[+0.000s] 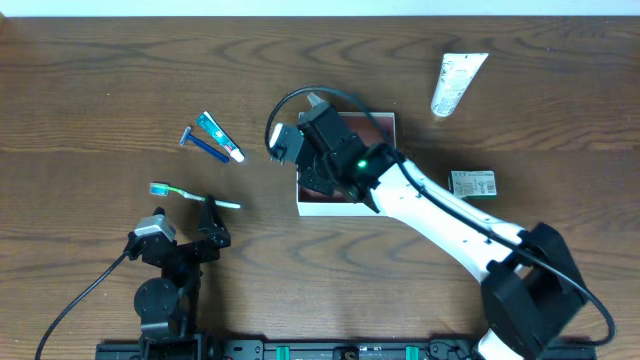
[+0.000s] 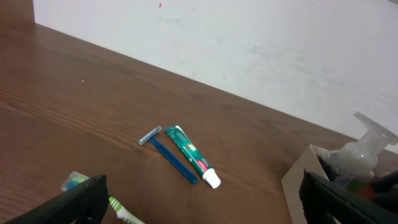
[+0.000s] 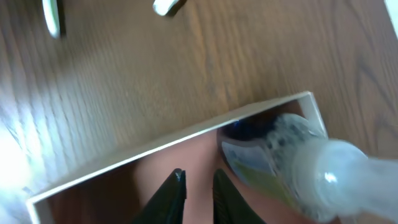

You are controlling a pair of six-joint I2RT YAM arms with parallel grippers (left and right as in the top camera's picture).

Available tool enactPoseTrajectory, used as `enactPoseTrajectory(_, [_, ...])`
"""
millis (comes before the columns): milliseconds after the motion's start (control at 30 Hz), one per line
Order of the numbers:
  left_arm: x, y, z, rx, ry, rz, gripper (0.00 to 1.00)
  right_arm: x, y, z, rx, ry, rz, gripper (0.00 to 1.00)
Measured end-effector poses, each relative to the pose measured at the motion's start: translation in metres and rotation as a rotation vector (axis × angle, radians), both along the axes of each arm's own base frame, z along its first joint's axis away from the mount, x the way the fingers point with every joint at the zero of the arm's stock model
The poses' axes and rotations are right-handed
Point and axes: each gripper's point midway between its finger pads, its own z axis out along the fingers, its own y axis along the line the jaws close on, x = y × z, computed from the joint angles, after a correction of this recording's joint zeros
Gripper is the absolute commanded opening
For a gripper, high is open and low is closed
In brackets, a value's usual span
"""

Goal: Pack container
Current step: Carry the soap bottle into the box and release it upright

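Note:
The container [image 1: 330,208], a shallow white-walled box with a pink-brown floor, sits mid-table, largely covered by my right arm [image 1: 430,205]. In the right wrist view my right gripper [image 3: 198,186] hangs inside the container [image 3: 155,146], its jaws parted only a little with bare floor between them. A clear pump bottle [image 3: 298,162] lies in the box just right of the fingers, apart from them. My left gripper [image 2: 202,205] stands wide open and empty near the table's front left, just in front of a green toothbrush [image 2: 118,211].
A blue razor [image 1: 203,146] and a small green toothpaste tube [image 1: 220,137] lie left of the box. The green toothbrush [image 1: 190,193] is in front of them. A white tube [image 1: 458,83] lies at the back right, a small green packet [image 1: 472,184] right of the box.

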Motion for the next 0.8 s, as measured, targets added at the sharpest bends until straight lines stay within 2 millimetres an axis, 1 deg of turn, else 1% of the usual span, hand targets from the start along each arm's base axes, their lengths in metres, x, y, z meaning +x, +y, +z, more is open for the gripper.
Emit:
enactPoseTrajectory(67, [0.000, 0.000, 0.000, 0.000, 0.000, 0.000, 0.98, 0.001, 0.001, -0.009, -0.033, -0.012, 0.042, 0.11])
enactPoseTrajectory(100, [0.000, 0.000, 0.000, 0.000, 0.000, 0.000, 0.98, 0.002, 0.001, -0.012, -0.047, -0.019, 0.058, 0.07])
enactPoseTrajectory(133, [0.000, 0.000, 0.000, 0.000, 0.000, 0.000, 0.98, 0.003, 0.001, -0.015, -0.058, -0.028, 0.071, 0.04])
enactPoseTrajectory(167, [0.000, 0.000, 0.000, 0.000, 0.000, 0.000, 0.98, 0.006, 0.001, -0.015, -0.065, -0.041, 0.083, 0.03])
enactPoseTrajectory(333, [0.000, 0.000, 0.000, 0.000, 0.000, 0.000, 0.98, 0.017, 0.004, -0.014, -0.071, -0.099, 0.112, 0.03])
enactPoseTrajectory(567, [0.000, 0.000, 0.000, 0.000, 0.000, 0.000, 0.98, 0.024, -0.003, -0.031, -0.123, -0.102, 0.148, 0.03])
enactPoseTrajectory(633, [0.000, 0.000, 0.000, 0.000, 0.000, 0.000, 0.98, 0.026, -0.002, -0.034, -0.128, -0.111, 0.157, 0.03])
enactPoseTrajectory(800, [0.000, 0.000, 0.000, 0.000, 0.000, 0.000, 0.98, 0.031, 0.001, -0.031, -0.121, -0.139, 0.168, 0.02])
